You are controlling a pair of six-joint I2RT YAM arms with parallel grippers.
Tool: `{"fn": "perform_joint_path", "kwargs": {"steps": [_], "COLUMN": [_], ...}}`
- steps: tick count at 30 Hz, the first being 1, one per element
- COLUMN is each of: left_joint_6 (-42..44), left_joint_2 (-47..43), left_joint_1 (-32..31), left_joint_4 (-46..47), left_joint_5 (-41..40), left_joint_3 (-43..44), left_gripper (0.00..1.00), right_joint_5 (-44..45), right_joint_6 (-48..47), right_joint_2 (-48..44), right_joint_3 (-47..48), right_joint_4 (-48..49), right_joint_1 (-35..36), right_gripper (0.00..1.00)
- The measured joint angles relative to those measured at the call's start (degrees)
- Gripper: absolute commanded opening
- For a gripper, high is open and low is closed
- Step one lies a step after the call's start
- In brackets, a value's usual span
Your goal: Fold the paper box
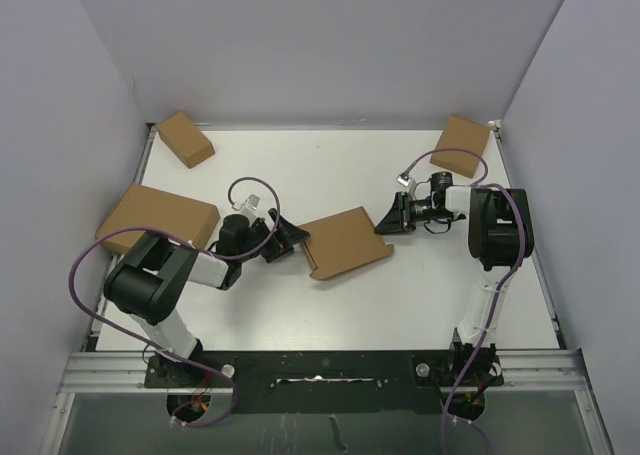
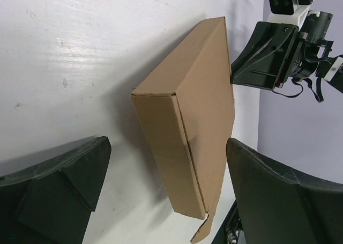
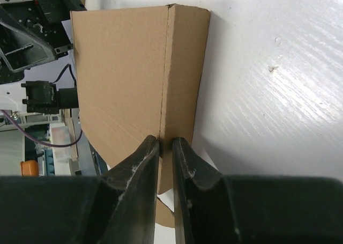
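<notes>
The paper box (image 1: pixel 345 243) lies shut and flat at mid-table, a shallow brown cardboard mailer. My left gripper (image 1: pixel 290 237) is open at its left end. In the left wrist view the box (image 2: pixel 182 126) runs between the wide-spread fingers (image 2: pixel 59 185) without touching them, and a small tab (image 2: pixel 203 230) sticks out at its near corner. My right gripper (image 1: pixel 385 218) is at the box's right corner. In the right wrist view it (image 3: pixel 166 142) is closed to a thin slit on the edge where the box's (image 3: pixel 134 72) top meets its side wall, with cardboard showing in the slit.
Three more closed cardboard boxes lie around: one at the back left (image 1: pixel 185 138), a bigger one at the left edge (image 1: pixel 157 218), one at the back right (image 1: pixel 461 137). Grey walls enclose the white table (image 1: pixel 300 165) on three sides.
</notes>
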Motion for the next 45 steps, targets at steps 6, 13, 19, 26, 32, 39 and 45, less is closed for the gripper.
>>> {"fn": "perform_joint_path", "kwargs": {"steps": [6,13,19,26,32,39,45], "left_joint_6": [-4.2,-8.44,-11.47,-14.56,-16.28,-17.51,-18.6], "left_joint_2": [3.91,7.08,8.0,8.02,8.02,8.02,7.74], "left_joint_1": [-0.87,-2.71,-3.39,-3.87,-3.93,-3.96,-3.96], "left_joint_4": [4.98,9.03,10.34,11.37,11.89,12.13,12.44], "left_joint_5": [0.0,-0.44,-1.97,-3.23,-3.65,-3.78,-4.07], "left_joint_3": [0.0,0.0,0.0,0.0,0.0,-0.02,-0.7], "left_gripper": [0.81,0.67,0.54,0.36,0.31,0.28,0.28], "right_joint_5": [-0.09,-1.14,-1.16,-1.18,-1.11,0.13,1.38], "right_joint_6": [-0.02,0.0,0.0,-0.02,-0.5,-3.85,-9.38], "right_joint_2": [0.11,0.92,0.92,0.92,0.92,0.92,-2.6], "right_joint_3": [0.04,0.48,0.48,0.5,0.72,1.46,2.36], "right_joint_4": [-0.09,-0.57,-0.59,-0.66,-1.16,-3.54,-7.78], "right_joint_1": [0.0,-0.11,-0.31,-0.31,-0.31,-0.39,-1.46], "right_gripper": [0.1,0.11,0.11,0.12,0.26,0.43,0.47]}}
